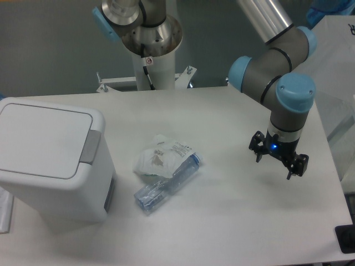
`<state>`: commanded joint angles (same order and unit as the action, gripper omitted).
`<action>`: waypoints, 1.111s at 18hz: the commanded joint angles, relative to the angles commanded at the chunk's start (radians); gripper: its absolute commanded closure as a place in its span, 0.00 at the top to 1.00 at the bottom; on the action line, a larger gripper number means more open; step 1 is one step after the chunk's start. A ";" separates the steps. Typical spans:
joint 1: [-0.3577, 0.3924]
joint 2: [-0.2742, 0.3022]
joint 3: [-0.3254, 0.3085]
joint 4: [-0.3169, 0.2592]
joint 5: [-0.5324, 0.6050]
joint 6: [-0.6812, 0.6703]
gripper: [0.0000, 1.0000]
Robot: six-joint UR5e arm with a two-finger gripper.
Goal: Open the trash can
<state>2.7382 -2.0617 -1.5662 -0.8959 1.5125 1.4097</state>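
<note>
The trash can [50,160] is a large white boxy bin at the left of the table. Its flat white lid [41,138] lies closed, with a grey push tab [91,147] on its right edge. My gripper [277,162] hangs over the right side of the table, far to the right of the bin. Its two black fingers [258,153] stand spread apart with nothing between them.
A crushed clear plastic bottle [166,185] and a crumpled white wrapper [158,158] lie on the table between the bin and the gripper. The arm's base post [150,61] stands at the back edge. The table's right edge is close to the gripper.
</note>
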 joint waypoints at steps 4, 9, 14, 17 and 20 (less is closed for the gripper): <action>-0.002 0.000 0.000 0.000 0.000 0.000 1.00; -0.032 0.008 0.000 0.002 -0.003 -0.023 1.00; -0.086 0.014 0.041 0.020 -0.034 -0.199 1.00; -0.110 0.054 0.051 0.018 -0.109 -0.323 1.00; -0.143 0.090 0.055 0.020 -0.205 -0.411 1.00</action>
<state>2.5956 -1.9713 -1.5110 -0.8759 1.3073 0.9992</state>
